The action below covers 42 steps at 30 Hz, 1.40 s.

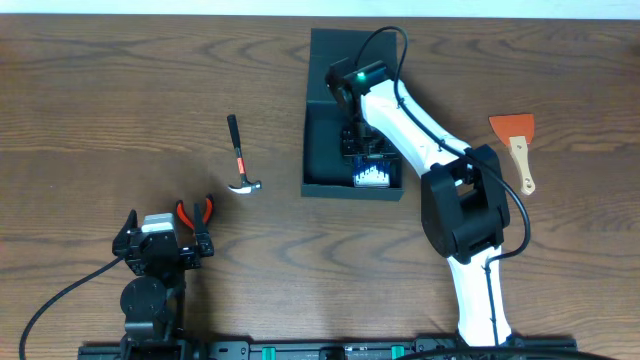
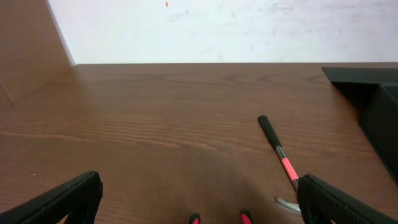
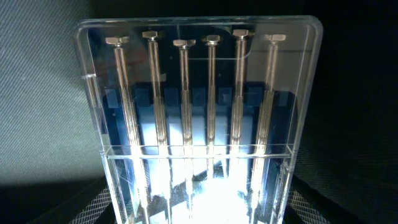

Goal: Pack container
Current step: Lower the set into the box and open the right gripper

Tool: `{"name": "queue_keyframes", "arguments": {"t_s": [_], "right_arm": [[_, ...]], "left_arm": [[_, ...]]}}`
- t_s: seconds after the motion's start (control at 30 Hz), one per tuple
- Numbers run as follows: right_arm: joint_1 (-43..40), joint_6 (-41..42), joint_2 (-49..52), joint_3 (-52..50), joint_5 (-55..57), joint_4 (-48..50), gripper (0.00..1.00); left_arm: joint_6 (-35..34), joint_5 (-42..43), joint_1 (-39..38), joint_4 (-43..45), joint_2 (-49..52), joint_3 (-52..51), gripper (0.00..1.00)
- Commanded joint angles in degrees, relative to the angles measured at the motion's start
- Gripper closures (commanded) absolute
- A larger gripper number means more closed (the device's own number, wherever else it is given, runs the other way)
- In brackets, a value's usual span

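right gripper [image 1: 359, 138] at the screwdriver case [image 1: 372, 176] — inside the container [image 1: 321, 120].

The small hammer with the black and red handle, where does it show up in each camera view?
Overhead: the small hammer lies on the wooden table left of centre, left of the dark square box.
Left wrist: lower right, handle pointing away.
Right wrist: not in it.
Shared landmark: the dark box, at the left wrist picture's right edge.
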Motion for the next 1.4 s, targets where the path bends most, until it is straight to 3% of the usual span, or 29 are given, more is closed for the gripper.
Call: {"name": "queue_keyframes", "arguments": {"t_s": [0.0, 0.5, 0.57, 0.73, 0.87, 1.37], "right_arm": [[-0.7, 1.2, -0.3, -0.9, 0.3, 0.6, 0.55], [-0.7, 0.1, -0.3, -4.2, -0.3, 4.5, 0.52], [-0.7, 0.0, -0.3, -4.2, -0.3, 4.5, 0.48], [-0.7, 0.0, -0.3, -4.2, -0.3, 4.5, 0.23], [-0.7, 0.0, -0.3, -4.2, -0.3, 4.5, 0.12], [-1.5, -1.2, -0.3, -3.8, -2.8, 4.8, 0.14]], "left_arm": [[0.8, 0.2, -0.1, -0.7, -0.1, -1.6, 0.01], [0.8, 0.2, -0.1, -0.7, -0.1, -1.6, 0.01], [0.8, 0.2, -0.1, -0.7, -0.1, -1.6, 0.02], [0.8, 0.2, -0.1, -0.7, -0.1, -1.6, 0.01], [0.8, 0.2, -0.1, -0.7, -0.1, -1.6, 0.01], [0.8, 0.2, -0.1, -0.7, -0.1, -1.6, 0.01]]}}
